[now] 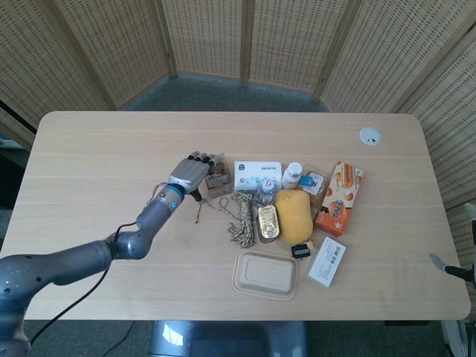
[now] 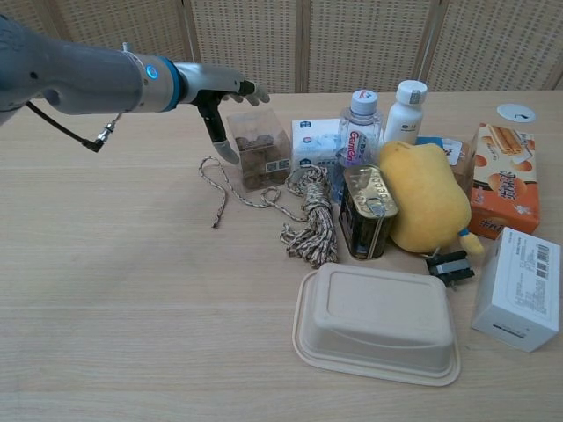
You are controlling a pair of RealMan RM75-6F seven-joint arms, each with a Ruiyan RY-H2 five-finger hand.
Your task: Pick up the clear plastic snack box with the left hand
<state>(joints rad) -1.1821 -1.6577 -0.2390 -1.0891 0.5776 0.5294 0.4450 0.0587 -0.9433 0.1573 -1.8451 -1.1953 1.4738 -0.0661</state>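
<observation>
The clear plastic snack box (image 2: 261, 151) holds brown snacks and stands upright at the left end of the clutter; the head view shows the snack box (image 1: 218, 176) too. My left hand (image 2: 222, 98) is right at it, fingers stretched over its top and the thumb hanging down beside its left face. Nothing is clasped, and I cannot tell whether the hand touches the box. In the head view the left hand (image 1: 193, 172) covers the box's left edge. Only a sliver of my right hand (image 1: 452, 269) shows at the right border.
A coiled rope (image 2: 308, 215) trails in front of the box. To the right crowd a tissue pack (image 2: 315, 139), water bottle (image 2: 359, 123), tin can (image 2: 368, 211), yellow plush (image 2: 428, 198), orange cracker box (image 2: 503, 180) and pulp container (image 2: 378, 323).
</observation>
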